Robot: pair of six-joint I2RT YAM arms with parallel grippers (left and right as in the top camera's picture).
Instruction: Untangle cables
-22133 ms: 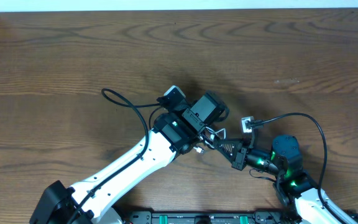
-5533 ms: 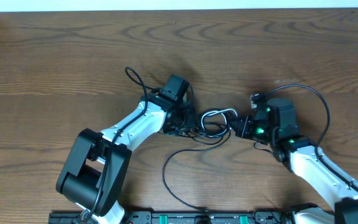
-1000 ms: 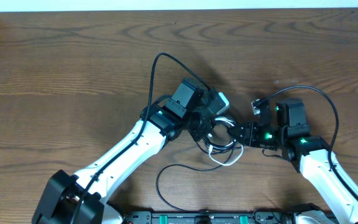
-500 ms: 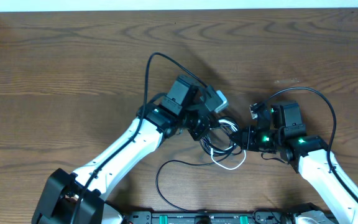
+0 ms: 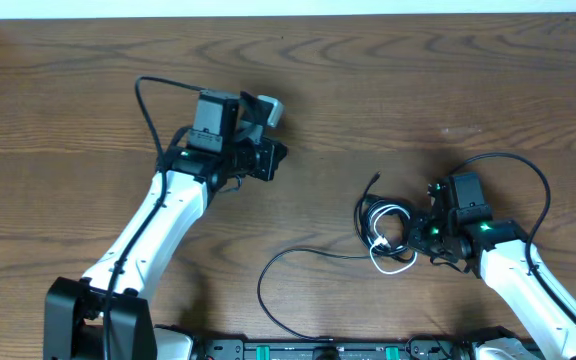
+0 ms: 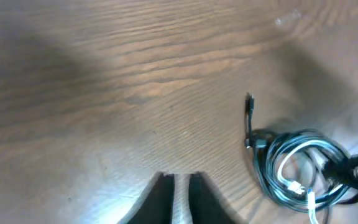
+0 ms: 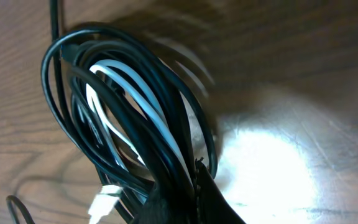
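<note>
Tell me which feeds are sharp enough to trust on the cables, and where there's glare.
Overhead: sharp, evenly lit, cables clear. Left wrist: motion-blurred, cables soft. Right wrist: bright glare patch on the table beside the cables, ghosting along their upper right edge.

- Overhead: fixed high above, looking straight down, far enough to take in nearly the whole wooden table (image 5: 68,80).
- Left wrist: tilted down over bare wood from well off, with the cables (image 6: 266,165) at lower right.
- Right wrist: very close, frame mostly filled by the same cables.
- Shared across all three: those cables.
</note>
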